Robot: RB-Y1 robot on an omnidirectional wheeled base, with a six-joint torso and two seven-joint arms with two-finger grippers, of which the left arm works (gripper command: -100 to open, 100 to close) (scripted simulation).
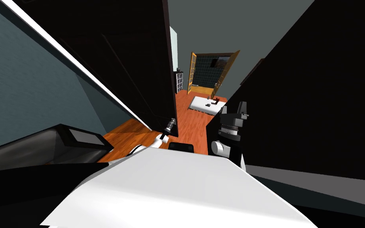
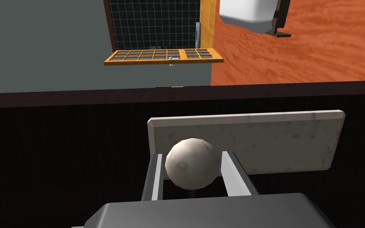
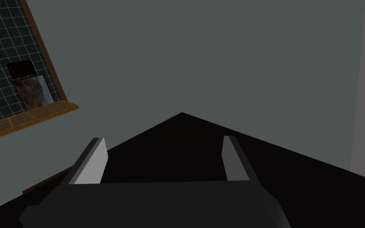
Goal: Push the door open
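Dark door (image 1: 150, 71), ajar at front left; orange floor (image 1: 193, 118) visible past its free edge. Pale round knob (image 2: 193, 163) on a grey plate (image 2: 276, 138), pinched by the left hand (image 2: 191, 155). Right hand (image 3: 164, 137) spread, idle, raised at right. Handling: firm pinch, push along the door's swing arc, wrist following the knob.

Head cam: steep down-forward, rolled; dark door (image 1: 138, 59) close at upper left of frame, orange lattice door (image 1: 192, 73) far off, top centre. Left wrist cam: tight on the dark door's knob (image 2: 192, 163), facing past its edge. Right wrist cam: faces grey wall (image 3: 217, 59). All three share the orange lattice door.
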